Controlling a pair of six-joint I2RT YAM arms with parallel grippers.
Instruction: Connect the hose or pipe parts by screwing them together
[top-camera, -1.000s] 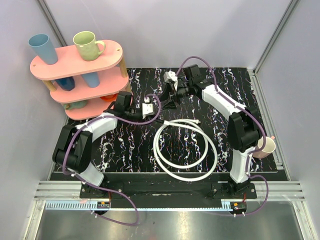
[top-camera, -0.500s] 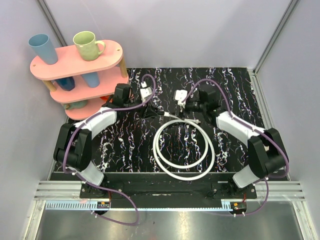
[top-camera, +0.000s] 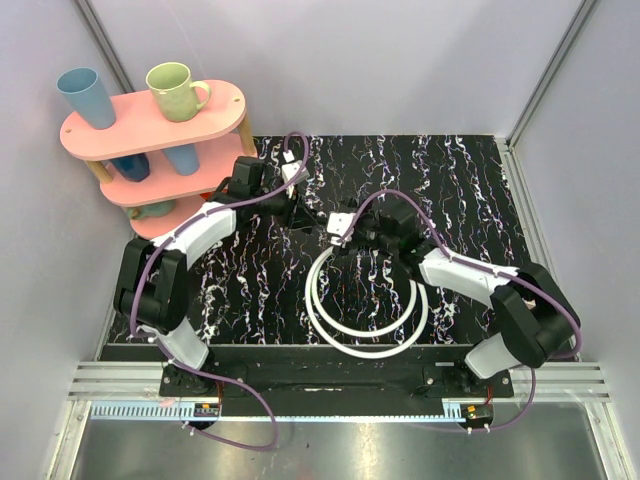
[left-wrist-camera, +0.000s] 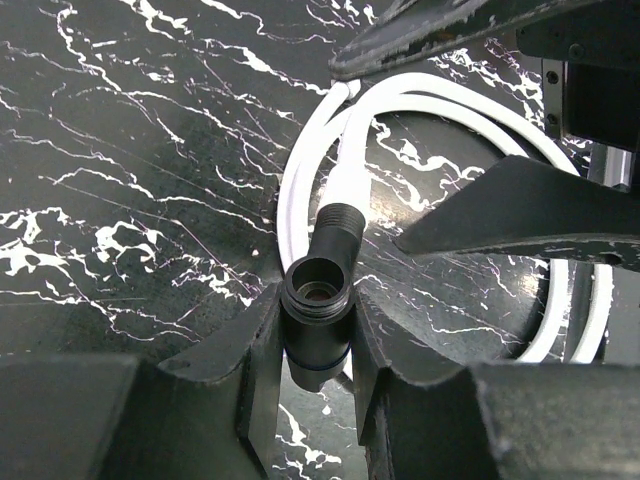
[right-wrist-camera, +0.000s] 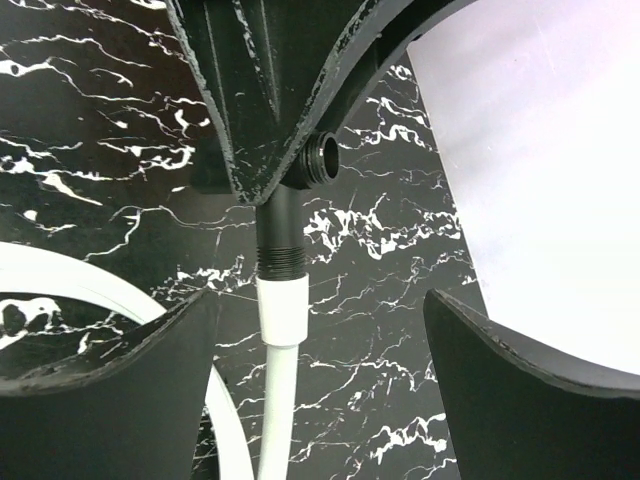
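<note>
The white hose (top-camera: 365, 318) lies coiled on the black marbled table (top-camera: 470, 180). One end rises to a black threaded fitting (left-wrist-camera: 317, 322), and my left gripper (left-wrist-camera: 317, 310) is shut on that fitting. Its open threaded mouth faces the left wrist camera. The hose's white sleeve (right-wrist-camera: 281, 310) and black collar (right-wrist-camera: 282, 240) run up into the fitting, whose side port (right-wrist-camera: 322, 160) shows beside the left fingers (right-wrist-camera: 265, 90). My right gripper (right-wrist-camera: 322, 300) stands open around the hose end without touching it. From above, the left gripper (top-camera: 303, 214) and right gripper (top-camera: 336, 240) nearly meet.
A pink three-tier rack (top-camera: 150, 128) with cups stands at the back left, close behind the left arm. Grey walls close the table at the back and sides. Purple cables (top-camera: 296, 150) loop over both arms.
The right arm has swung from the back of the table down over the coil, its jaws opening wide. The left gripper kept its hold and shifted slightly toward the back.
</note>
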